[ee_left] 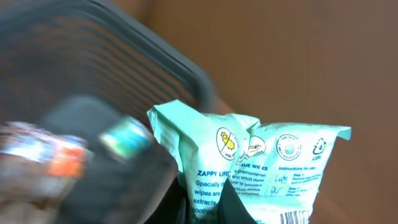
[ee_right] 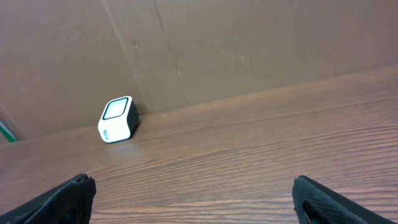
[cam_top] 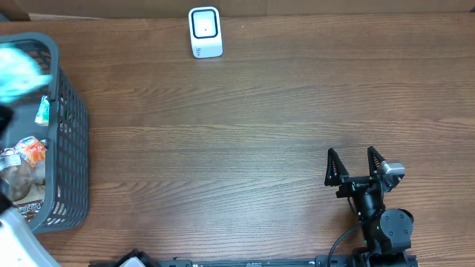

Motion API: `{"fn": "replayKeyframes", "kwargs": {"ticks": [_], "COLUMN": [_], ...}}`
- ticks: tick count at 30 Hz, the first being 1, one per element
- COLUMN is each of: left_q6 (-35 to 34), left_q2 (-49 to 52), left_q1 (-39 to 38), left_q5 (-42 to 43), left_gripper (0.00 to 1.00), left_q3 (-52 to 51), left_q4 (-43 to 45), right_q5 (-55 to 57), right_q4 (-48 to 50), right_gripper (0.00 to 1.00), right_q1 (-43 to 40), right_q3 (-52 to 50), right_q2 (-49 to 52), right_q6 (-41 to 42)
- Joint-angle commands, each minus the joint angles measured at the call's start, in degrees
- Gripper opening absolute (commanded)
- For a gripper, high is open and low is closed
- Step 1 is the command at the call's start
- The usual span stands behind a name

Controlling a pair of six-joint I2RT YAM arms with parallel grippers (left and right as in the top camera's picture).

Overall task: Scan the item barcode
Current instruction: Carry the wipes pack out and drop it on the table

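Overhead view: wipes packet (cam_top: 18, 70) seen as a pale teal blur above the far end of the grey basket (cam_top: 70, 148), at the left edge of the tabletop (cam_top: 260, 141); scanner (cam_top: 205, 32) upright near the far edge, well apart from the basket; right gripper (cam_top: 358, 169) spread wide over bare wood, holding nothing. Lift the packet clear of the basket rim before swinging toward the scanner, and avoid dragging it across the other goods (cam_top: 30, 152) inside. Left wrist view: left gripper (ee_left: 208, 208) clamped on the lower middle of the packet, a dark jaw across the printed face; barcode (ee_left: 298, 218) at the bottom right corner of that face, partly cut off by the frame edge, apparently free of the jaw. Do not loosen the clamp in transit. Soft film, likely to crumple; present the barcode panel flat and square to the scanner window, near but not touching. Right wrist view: scanner window tilted upward, backed by a cardboard wall (ee_right: 249, 50) — bring the printed face toward that window, pause, and rotate slightly on a failed read.
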Motion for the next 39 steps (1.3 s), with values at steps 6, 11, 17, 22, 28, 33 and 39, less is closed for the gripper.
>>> {"fn": "replayKeyframes", "kwargs": {"ticks": [6,11,17,22,28,33,39], "left_q6": [0.72,0.26,-1.29,-2.36,-3.43,-3.39,-1.42], "left_q2": [0.02,2.60,8.81,15.82,25.62,31.63,30.71], "left_q1": [-23.93,-34.60,-45.31,-50.14,-54.01,-56.22,-55.69], "left_q5": [-0.70,-2.56,-2.62,-2.56,-2.34,-2.32,-2.80], "left_gripper": [0.04,0.04,0.04,0.04,0.04,0.14,0.54], "left_q3": [-3.96,-11.87,-22.93,-27.56,-28.37,-28.35,-26.01], "left_q4": [-5.14,-3.56,3.48,8.94,13.81,16.35,15.61], "right_q5": [0.09,0.09,0.09,0.09,0.09,0.09,0.09], "right_q4": [0.31,0.31,0.31,0.31,0.31,0.31,0.31], "right_gripper": [1.00,1.00,1.00,1.00,1.00,1.00,1.00], "right_q1": [-0.24,-0.24,-0.24,-0.24,-0.24,-0.24,-0.24], "right_q3": [-0.61,-0.61,-0.61,-0.61,-0.61,-0.61,-0.61], "right_q2": [-0.61,-0.61,-0.61,-0.61,-0.61,-0.61,-0.61], "right_q6": [-0.04,-0.04,-0.04,-0.04,-0.04,-0.04,-0.04]}}
